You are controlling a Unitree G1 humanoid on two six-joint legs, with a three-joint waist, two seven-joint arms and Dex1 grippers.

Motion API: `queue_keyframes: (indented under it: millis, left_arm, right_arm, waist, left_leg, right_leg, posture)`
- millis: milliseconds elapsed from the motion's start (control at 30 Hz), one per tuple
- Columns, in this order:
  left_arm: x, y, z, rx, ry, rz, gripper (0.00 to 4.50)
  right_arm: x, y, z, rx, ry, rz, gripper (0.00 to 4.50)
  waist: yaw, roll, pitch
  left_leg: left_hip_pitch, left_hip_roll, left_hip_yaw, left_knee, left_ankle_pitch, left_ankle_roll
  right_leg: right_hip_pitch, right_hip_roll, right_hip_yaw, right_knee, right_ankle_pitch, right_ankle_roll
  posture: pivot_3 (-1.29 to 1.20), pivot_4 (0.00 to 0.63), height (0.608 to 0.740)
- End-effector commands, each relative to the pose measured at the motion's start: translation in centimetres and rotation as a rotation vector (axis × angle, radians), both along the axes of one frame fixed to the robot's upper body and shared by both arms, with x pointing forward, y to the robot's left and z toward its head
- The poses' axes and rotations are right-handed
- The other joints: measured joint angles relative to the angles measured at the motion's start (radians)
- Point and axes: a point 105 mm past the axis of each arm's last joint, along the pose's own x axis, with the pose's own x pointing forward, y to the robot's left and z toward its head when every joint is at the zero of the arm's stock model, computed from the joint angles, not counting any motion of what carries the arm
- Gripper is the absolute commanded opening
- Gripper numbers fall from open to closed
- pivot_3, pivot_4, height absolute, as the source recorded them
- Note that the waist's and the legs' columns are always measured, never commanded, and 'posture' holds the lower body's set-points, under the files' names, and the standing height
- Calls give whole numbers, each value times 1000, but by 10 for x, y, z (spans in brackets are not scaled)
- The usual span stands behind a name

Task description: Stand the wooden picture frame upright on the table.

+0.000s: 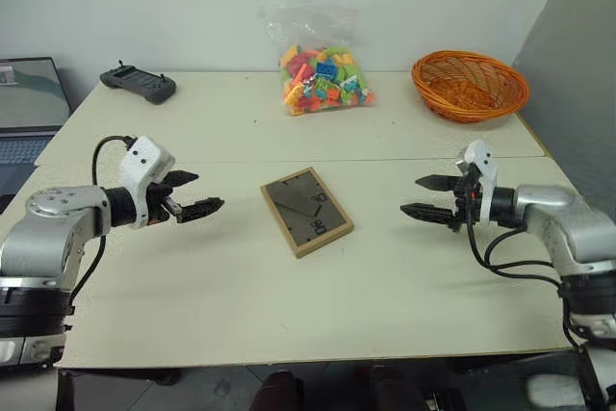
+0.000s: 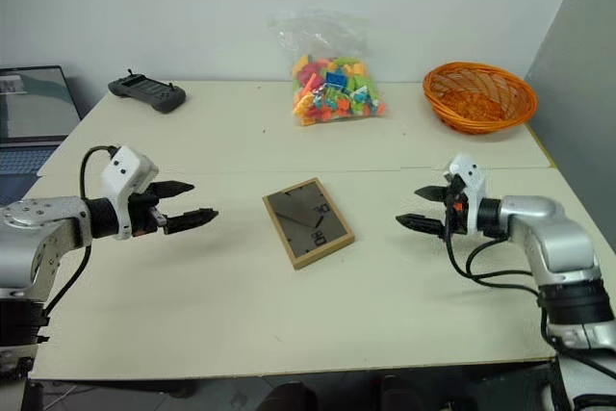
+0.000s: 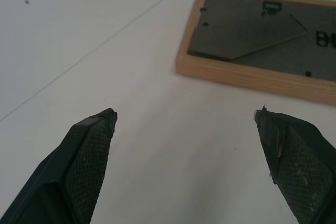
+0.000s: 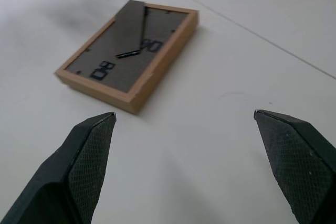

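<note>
On the near half of the table (image 1: 404, 286), just in front of the seam that crosses the tabletop, the wooden picture frame (image 1: 306, 211) lies flat with its back side up. It is a small rectangle with a light wood border, and its long sides run at a slant to the table edge. The back panel is dark grey-brown, and the fold-out stand is pressed flat into it, visible as a pointed flap with a thin outline. Small dark clips and some dark markings sit on the panel. The picture side faces the table and cannot be seen.

The left gripper (image 1: 192, 195) hovers above the table on the left side of the frame, near it but apart from it. Its two black fingers are spread wide and hold nothing. The right gripper (image 1: 428, 197) hovers on the right side of the frame, a bit further off, also with the fingers spread wide and empty. Both grippers point inward, toward the frame between them.

At the far part of the table stand a clear bag of colourful toy bricks (image 1: 323, 74), an orange woven basket (image 1: 470, 85) and a dark handheld controller (image 1: 139, 84). A laptop (image 1: 29, 108) is at the left, beside the table.
</note>
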Motion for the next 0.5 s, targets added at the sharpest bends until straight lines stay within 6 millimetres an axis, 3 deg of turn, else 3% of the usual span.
queue_keyframes:
  millis: [33, 200, 367, 500]
  left_arm:
    - [3, 2, 12, 53, -44, -33, 4500]
    - [10, 1, 15, 36, -89, 1, 4500]
    - [17, 4, -2, 47, -109, 43, 4500]
    - [29, -3, -13, 28, -123, 72, 3721]
  right_arm:
    - [5, 1, 7, -29, -29, 55, 4493]
    - [20, 0, 9, -62, -82, 33, 4493]
    - [36, 13, 0, -57, -113, -3, 4493]
    - [44, 28, -20, -89, -116, -8, 3700]
  waist:
    - [0, 0, 0]
    - [0, 0, 0]
    - [1, 0, 0]
    - [1, 0, 0]
  left_leg:
    - [0, 0, 0, 0, 0, 0]
    - [-4, 0, 1, 1, 0, 0]
    - [-4, 0, 1, 1, 0, 0]
    - [-4, 0, 1, 1, 0, -1]
  right_leg:
    - [0, 0, 0, 0, 0, 0]
    - [-3, -1, 1, 0, 0, 0]
    - [-4, -1, 1, 1, 0, 0]
    - [-4, -1, 1, 1, 0, 0]
  posture:
    - [0, 150, 740]
    - [0, 150, 740]
    - [0, 150, 740]
    - [0, 150, 740]
